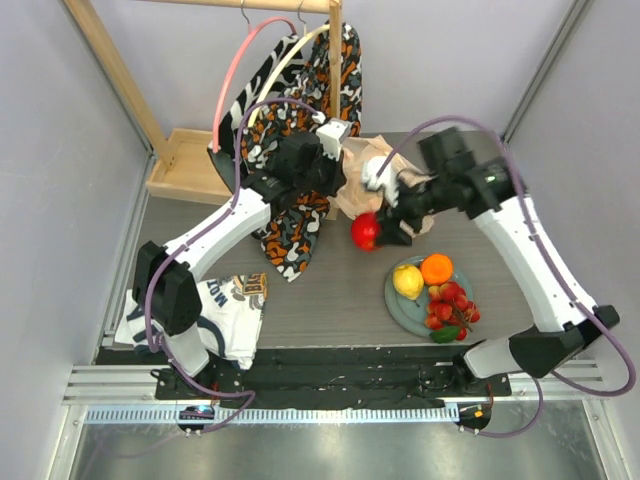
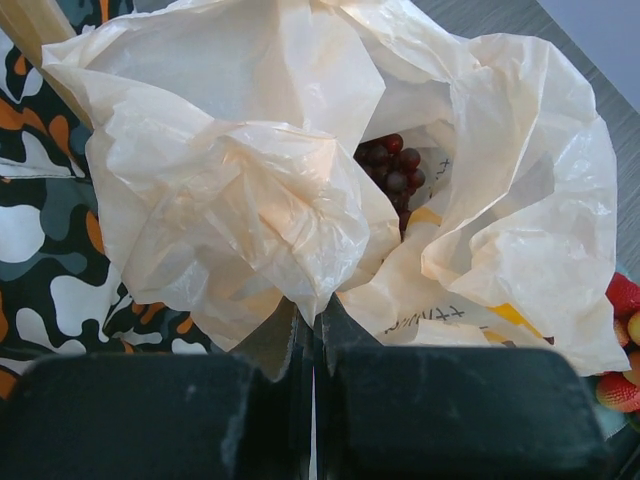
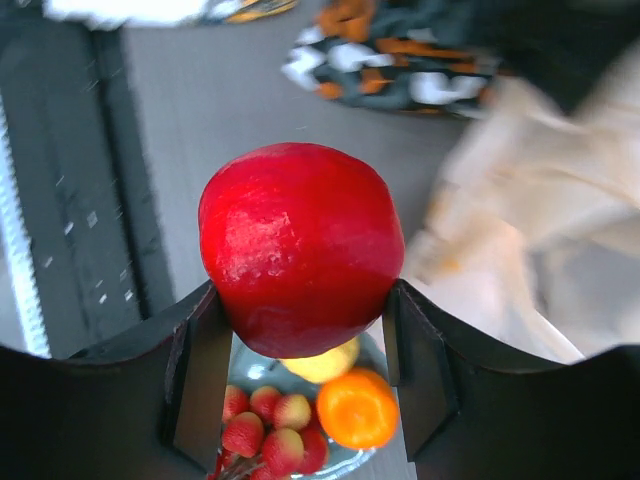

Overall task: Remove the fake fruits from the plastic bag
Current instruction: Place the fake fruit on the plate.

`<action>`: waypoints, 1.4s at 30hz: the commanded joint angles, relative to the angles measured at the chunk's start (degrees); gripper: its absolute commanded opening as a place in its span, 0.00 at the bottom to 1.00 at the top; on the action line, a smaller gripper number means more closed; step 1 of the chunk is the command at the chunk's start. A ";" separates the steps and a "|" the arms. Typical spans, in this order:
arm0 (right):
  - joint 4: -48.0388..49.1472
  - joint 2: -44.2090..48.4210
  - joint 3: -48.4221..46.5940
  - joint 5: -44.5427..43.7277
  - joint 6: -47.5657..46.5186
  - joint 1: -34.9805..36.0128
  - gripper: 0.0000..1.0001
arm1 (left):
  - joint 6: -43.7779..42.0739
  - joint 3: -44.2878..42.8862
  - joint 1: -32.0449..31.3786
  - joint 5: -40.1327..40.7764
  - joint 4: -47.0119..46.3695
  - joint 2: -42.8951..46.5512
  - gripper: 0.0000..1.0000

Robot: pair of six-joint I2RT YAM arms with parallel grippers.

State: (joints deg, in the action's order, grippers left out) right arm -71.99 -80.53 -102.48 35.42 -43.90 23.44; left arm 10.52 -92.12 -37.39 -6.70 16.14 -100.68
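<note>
Between the 2 fingers of the right gripper (image 3: 300, 315) sits the red apple (image 3: 295, 240), clamped on both sides. Near those fingers, lower down, lies the plate (image 1: 398, 308) with the orange (image 1: 436, 268), yellow apple (image 1: 407, 281) and berries (image 1: 450, 305). Fingers of the left gripper (image 2: 312, 335) are pinched together on a fold of the bag (image 2: 250, 190). Just beyond their tips, grapes (image 2: 392, 165) lie in its open mouth. To their left lies a patterned cloth (image 2: 40, 230).

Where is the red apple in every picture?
Top external: red apple mid-table, up-left of the plate.
Left wrist: not in it.
Right wrist: red apple in the centre, gripped by the right gripper.
Shared landmark: the plastic bag.
</note>
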 commanded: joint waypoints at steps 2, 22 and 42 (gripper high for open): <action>-14.15 0.90 14.02 -7.45 -13.66 9.85 0.31 | -0.24 0.35 -0.14 -1.47 -2.69 2.06 0.00; -6.24 -5.78 35.94 -25.57 -22.45 12.50 0.30 | -3.23 6.77 -0.06 -0.51 -2.52 6.64 0.00; 3.17 -4.02 43.24 -34.98 -20.62 13.65 0.73 | -2.35 8.27 -0.06 -2.44 -3.13 6.99 0.00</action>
State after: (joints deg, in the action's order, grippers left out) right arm -69.54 -87.24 -59.24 2.15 -64.53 36.73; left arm 8.36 -83.88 -37.43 -7.75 16.08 -96.44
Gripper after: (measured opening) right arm 0.715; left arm 0.012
